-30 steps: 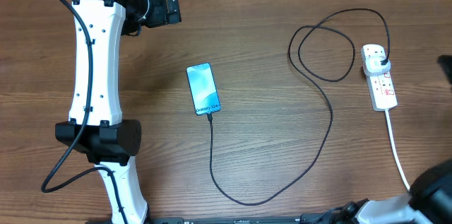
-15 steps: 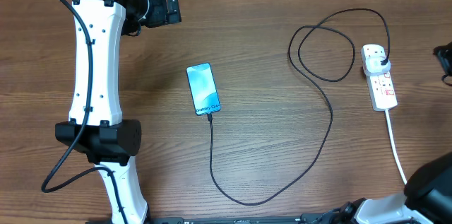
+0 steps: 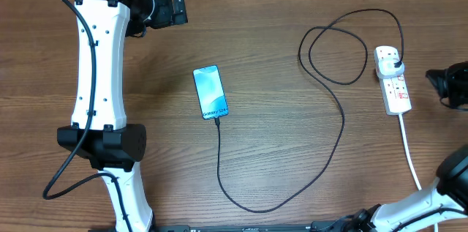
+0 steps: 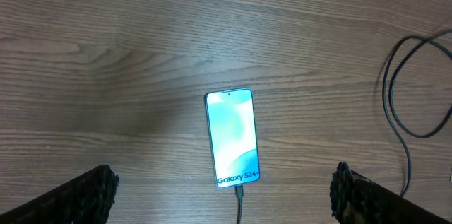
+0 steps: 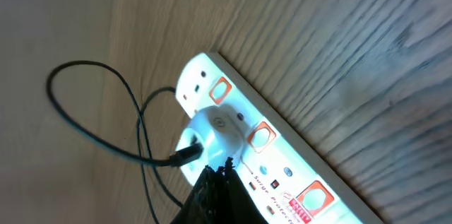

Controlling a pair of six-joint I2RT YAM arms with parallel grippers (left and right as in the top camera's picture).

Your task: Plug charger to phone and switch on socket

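Right tool (image 3: 433, 80), shut and empty, hangs just outboard of the socket (image 3: 393, 78), whose long axis runs across the tool's reach. Left tool (image 3: 174, 6), wide open and empty, is far off.

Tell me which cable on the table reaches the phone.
The thin black charger cable, whose tip meets the phone's bottom edge; the thick white cord only leaves the socket.

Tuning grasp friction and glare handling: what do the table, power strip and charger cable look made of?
Table: wood or wood-look laminate, matte; visible grain, little shine. Power strip: white hard plastic, smooth, likely; moulded casing with a soft sheen. Charger cable: black flexible jacket, probably rubber or PVC; lies in loose loops.
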